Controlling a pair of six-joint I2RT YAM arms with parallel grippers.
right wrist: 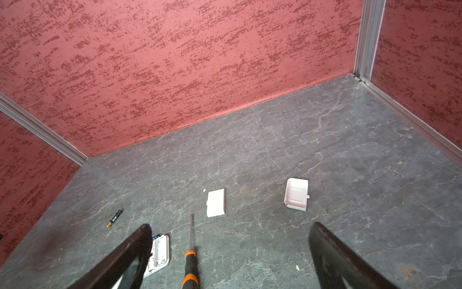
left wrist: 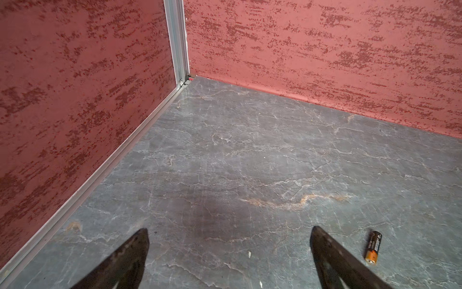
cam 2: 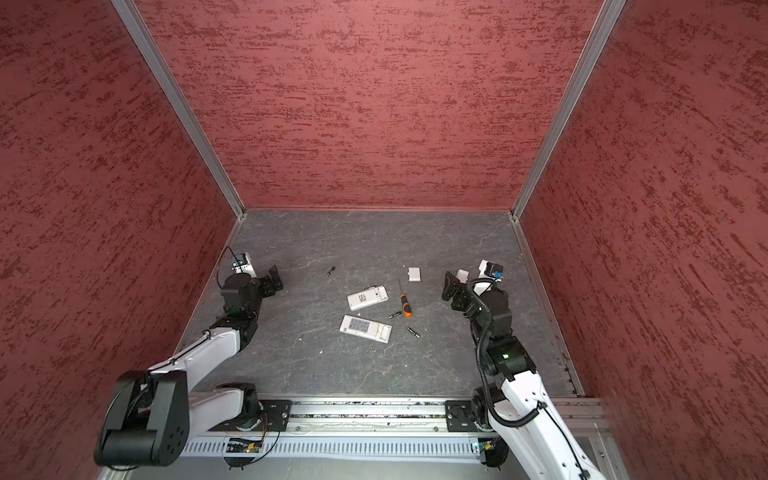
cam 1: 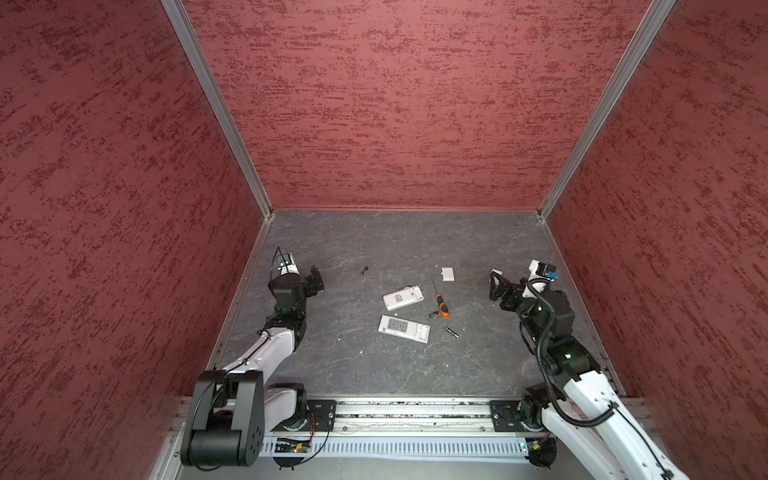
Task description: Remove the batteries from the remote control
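**Progress.** Two white remotes lie face down near the middle of the surface (cam 1: 353, 365): the farther remote (cam 1: 402, 298) and the nearer remote (cam 1: 404, 328). On both, the battery bay is uncovered. Both covers are off. The flat cover (cam 1: 447, 274) lies beyond the tip of the screwdriver (cam 1: 441, 305), and the upturned cover (right wrist: 296, 194) lies hollow side up, nearer the right arm.

Three batteries are out on the surface:
- The far battery (cam 1: 364, 272) lies alone toward the left arm.
- The middle battery (cam 1: 432, 315) lies just beside the screwdriver handle.
- The near battery (cam 1: 451, 331) lies just off the nearer remote's end.

Whether a cell remains in either bay cannot be told, as the bays show too small. The unloading is judged largely or wholly done. At most a check of the bays, and perhaps one more cell, is left.

**Fingers.** The left fingers (left wrist: 130, 257) are spread wide with nothing between them, and are held at the left side of the surface. In the left wrist view the far battery (left wrist: 373, 247) lies just beside the outer edge of one finger. It is outside the gap and not touched.

The right fingers (right wrist: 330, 255) are likewise spread wide and empty, at the right side of the surface. The middle and near batteries lie well apart from them, toward the centre. In the right wrist view the screwdriver and part of a remote show on the surface within the gap between these fingers.
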